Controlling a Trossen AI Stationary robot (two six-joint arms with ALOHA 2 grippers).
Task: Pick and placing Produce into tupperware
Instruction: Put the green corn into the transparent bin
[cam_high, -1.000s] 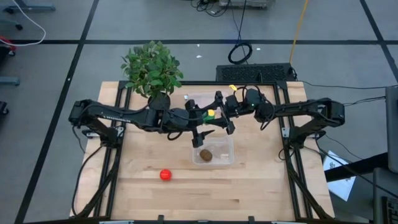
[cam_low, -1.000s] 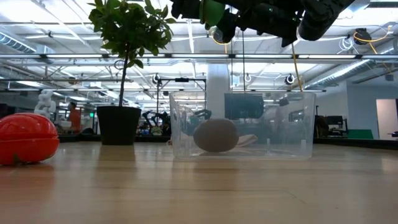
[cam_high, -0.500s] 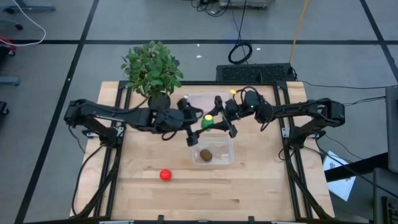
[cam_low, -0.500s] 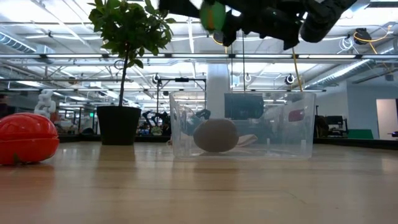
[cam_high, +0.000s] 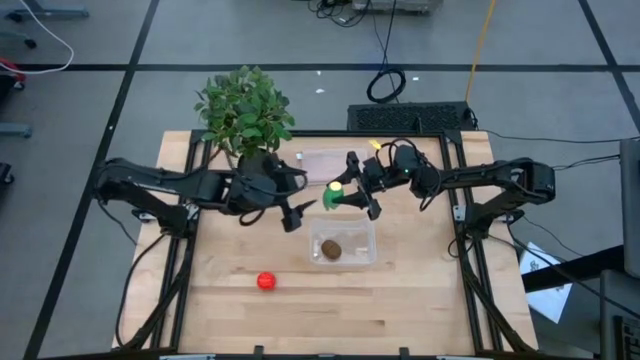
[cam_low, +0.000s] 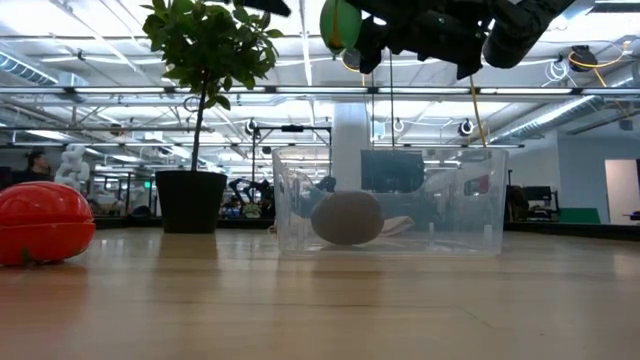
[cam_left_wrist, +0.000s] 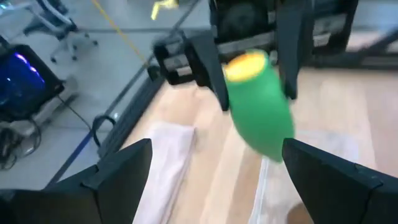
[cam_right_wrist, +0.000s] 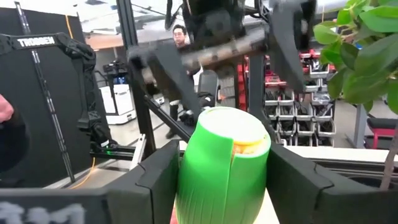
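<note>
Right gripper (cam_high: 350, 197) gripped the green piece (cam_high: 335, 194) at frame centre in the high view, just above the tub (cam_high: 342, 243) — a handover looked done. Left gripper (cam_high: 298, 212) stood wide and empty beside it. Next it probably had to carry the piece over the tub's top rim and lower it beside the kiwi (cam_high: 330, 248) — room remained there. Red piece (cam_high: 265, 281) waited lower left.

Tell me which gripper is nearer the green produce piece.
Right. The right gripper is shut on the green produce piece above the table; the left gripper, jaws open, sits just beside it.
</note>
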